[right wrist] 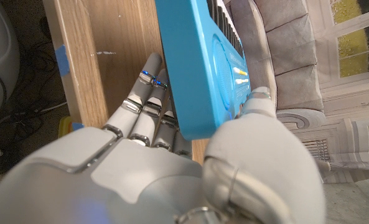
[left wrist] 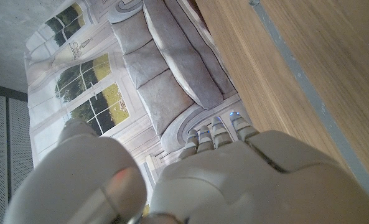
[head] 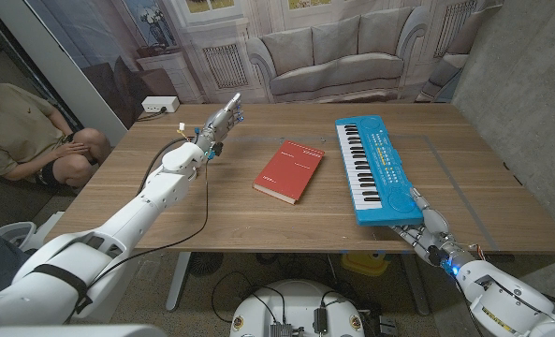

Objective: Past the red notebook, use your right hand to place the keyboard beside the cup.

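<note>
Between thumb and fingers [right wrist: 148,102] sits the keyboard [right wrist: 200,68].

Flat rectangular toy keyboard [head: 375,168]: on the robot's right side of the plank-topped table [head: 202,211], running from far to near edge.
Right hand [head: 425,227]: at the keyboard's near end, fingers under it, thumb on top.
Closed hardcover notebook [head: 289,170]: mid-table, left of the keyboard.
Left hand [head: 218,125]: far left, well apart from the notebook.
Seated person [head: 20,126]: beyond the table's left edge.
</note>
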